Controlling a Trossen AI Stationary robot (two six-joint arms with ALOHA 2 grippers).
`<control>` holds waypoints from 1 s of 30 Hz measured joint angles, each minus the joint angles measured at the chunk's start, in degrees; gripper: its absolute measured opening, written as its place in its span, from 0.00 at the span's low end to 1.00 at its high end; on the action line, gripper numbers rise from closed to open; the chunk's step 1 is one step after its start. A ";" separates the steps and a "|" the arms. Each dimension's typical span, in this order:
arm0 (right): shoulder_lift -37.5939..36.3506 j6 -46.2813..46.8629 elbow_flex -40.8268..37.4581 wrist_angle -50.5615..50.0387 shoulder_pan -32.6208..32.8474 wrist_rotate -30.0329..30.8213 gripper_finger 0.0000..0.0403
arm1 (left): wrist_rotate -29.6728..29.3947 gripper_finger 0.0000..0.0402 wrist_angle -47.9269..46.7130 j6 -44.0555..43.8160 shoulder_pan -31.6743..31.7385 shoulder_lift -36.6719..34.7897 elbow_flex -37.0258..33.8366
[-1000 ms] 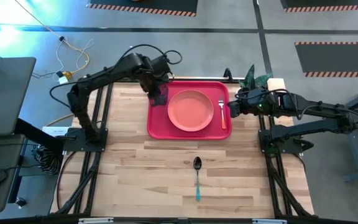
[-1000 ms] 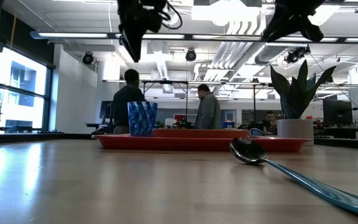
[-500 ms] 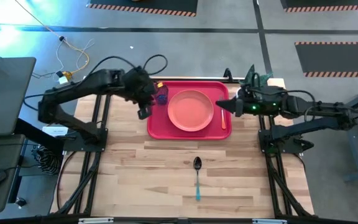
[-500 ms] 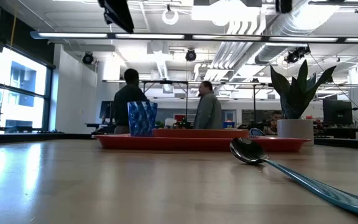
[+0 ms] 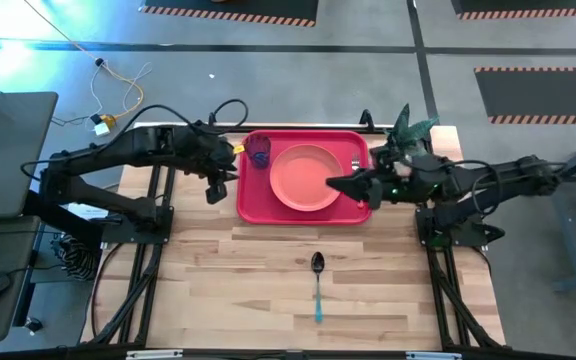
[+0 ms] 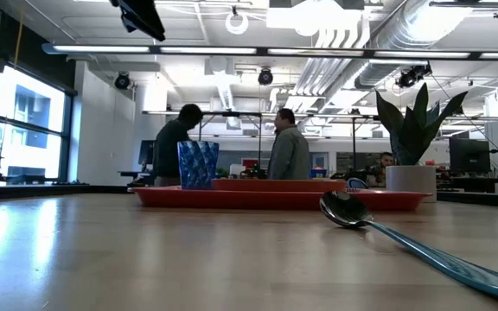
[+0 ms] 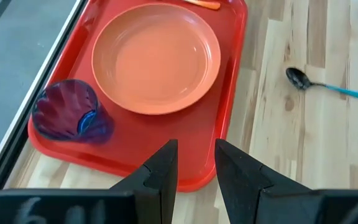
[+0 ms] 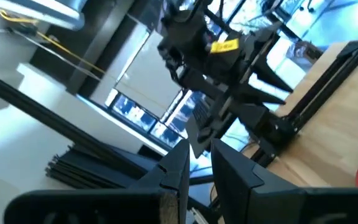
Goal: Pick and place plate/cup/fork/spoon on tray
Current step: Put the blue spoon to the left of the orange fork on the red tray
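I'm hovering the right gripper (image 5: 334, 183), slightly parted and empty, over the red rectangular plastic tray (image 5: 251, 205). The teal-handled metal spoon (image 5: 317, 282) is lying well short of the tray; I'm risking its thin handle slipping.

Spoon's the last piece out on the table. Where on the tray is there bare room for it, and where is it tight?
The widest bare strip of the tray lies along its left edge, between the plate and the rim, on the near side of the cup. The fork side is tight, with the right gripper over it. The cup fills the far-left corner.
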 joint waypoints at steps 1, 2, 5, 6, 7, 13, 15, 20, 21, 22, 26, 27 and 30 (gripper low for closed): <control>1.33 -0.13 1.48 -0.82 0.60 0.19 0.14 | -0.01 0.24 -0.19 0.29 0.00 -0.35 -0.31; 2.70 -0.14 3.16 -2.08 1.09 0.19 0.14 | 0.00 0.24 -0.03 0.69 0.00 -0.79 -0.66; 6.68 0.38 8.43 -9.40 2.11 0.36 0.14 | 0.00 0.24 -0.10 1.31 0.00 -1.48 -1.09; 7.95 1.70 10.22 -12.74 2.43 0.69 0.14 | 0.00 0.24 -0.06 1.32 0.00 -1.64 -1.10; 9.15 3.29 11.90 -16.15 2.74 1.30 0.14 | 0.00 0.24 -0.09 1.55 0.00 -1.83 -1.11; 16.96 17.01 21.62 -40.16 4.41 1.96 0.14 | 0.00 0.24 -0.06 2.99 0.02 -1.96 -1.11; 19.45 20.70 23.91 -45.70 5.13 1.57 0.14 | 0.00 0.24 -0.06 3.42 0.02 -1.96 -1.11; 23.98 27.11 26.22 -53.39 7.12 1.24 0.14 | 0.00 0.24 -0.06 3.89 0.04 -1.94 -1.11; 24.63 28.20 26.18 -54.07 7.48 0.96 0.14 | 0.00 0.24 -0.06 3.90 0.04 -1.94 -1.11; 25.13 29.21 26.04 -54.22 7.75 0.32 0.14 | 0.00 0.24 -0.06 4.03 0.04 -1.94 -1.11; 27.93 33.55 25.98 -57.10 8.63 -2.77 0.14 | 0.00 0.24 -0.06 4.41 0.07 -1.94 -1.11; 28.60 34.61 25.97 -57.86 8.85 -3.41 0.14 | 0.00 0.24 -0.06 4.41 0.07 -1.94 -1.11; 30.73 36.73 25.96 -59.38 9.23 -5.93 0.14 | 0.00 0.24 -0.06 4.50 0.07 -1.92 -1.11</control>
